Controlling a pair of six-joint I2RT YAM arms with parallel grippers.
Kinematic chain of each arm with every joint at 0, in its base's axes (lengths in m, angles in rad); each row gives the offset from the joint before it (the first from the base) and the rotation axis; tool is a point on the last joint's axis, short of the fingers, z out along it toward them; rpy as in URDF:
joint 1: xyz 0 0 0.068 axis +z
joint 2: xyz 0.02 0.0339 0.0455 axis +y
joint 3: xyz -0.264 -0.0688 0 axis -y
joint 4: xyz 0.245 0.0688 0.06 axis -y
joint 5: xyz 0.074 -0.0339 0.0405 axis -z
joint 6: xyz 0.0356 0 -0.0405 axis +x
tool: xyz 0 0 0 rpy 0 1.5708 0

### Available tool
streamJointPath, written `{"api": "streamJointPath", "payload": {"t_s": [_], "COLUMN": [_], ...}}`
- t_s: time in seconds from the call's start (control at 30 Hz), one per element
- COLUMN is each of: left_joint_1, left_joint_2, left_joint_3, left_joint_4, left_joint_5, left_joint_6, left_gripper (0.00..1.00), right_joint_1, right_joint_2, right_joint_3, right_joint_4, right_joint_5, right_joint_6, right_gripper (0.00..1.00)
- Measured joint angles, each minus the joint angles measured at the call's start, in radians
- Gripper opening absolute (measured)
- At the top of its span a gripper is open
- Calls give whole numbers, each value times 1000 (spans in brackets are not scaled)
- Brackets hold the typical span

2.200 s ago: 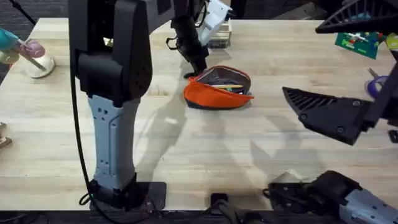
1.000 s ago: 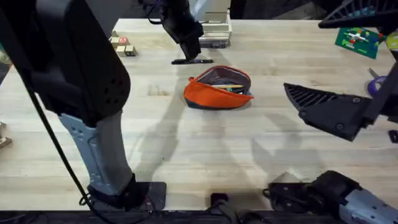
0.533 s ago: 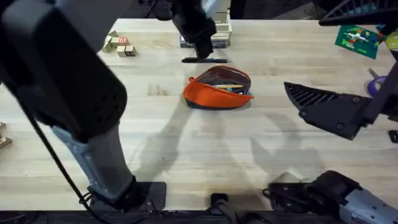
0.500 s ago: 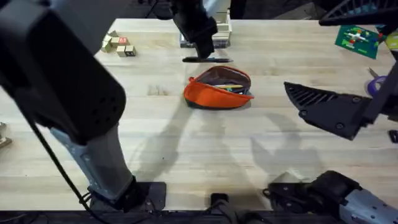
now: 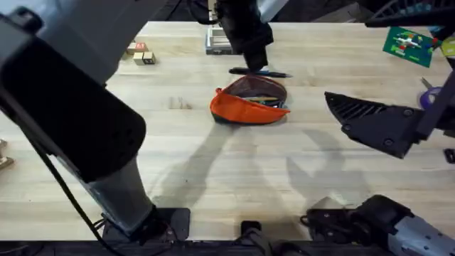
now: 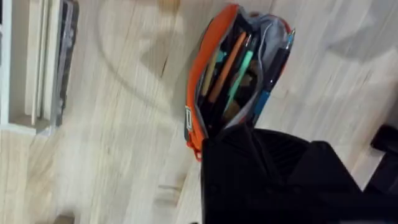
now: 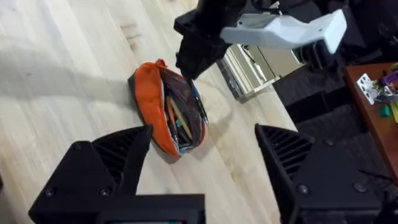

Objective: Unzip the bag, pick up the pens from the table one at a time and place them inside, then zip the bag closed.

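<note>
You have the bag (image 5: 249, 102) lying unzipped at the table's (image 5: 213, 171) centre, pens and pencils inside. Your left gripper (image 5: 256, 62) pinches a black pen (image 5: 261, 72) just above the bag's 12 o'clock edge; your right gripper (image 7: 202, 162) hangs spread wide at 3 o'clock

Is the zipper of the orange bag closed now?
No, the bag gapes open along its top in the left wrist view, with coloured pens and pencils visible inside.
</note>
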Motion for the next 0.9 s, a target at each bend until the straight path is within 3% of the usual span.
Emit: {"api": "streamJointPath", "payload": {"t_s": [0.17,0.43,0.6,0.9], "left_joint_1": [-11,-66,-74,-71], "left_joint_2": [0,0,0,0], "left_joint_3": [-28,-173,-248,-379], "left_joint_4": [67,174,240,313], "left_joint_5": [31,45,44,-29], "left_joint_6": [-2,-9,-24,-31], "left_gripper": [41,41,41,41], "right_joint_1": [0,0,0,0], "right_joint_2": [0,0,0,0], "right_joint_3": [0,0,0,0], "right_joint_4": [5,5,5,5], "right_joint_5": [0,0,0,0], "right_joint_6": [0,0,0,0], "right_gripper": [998,998,998,998]}}
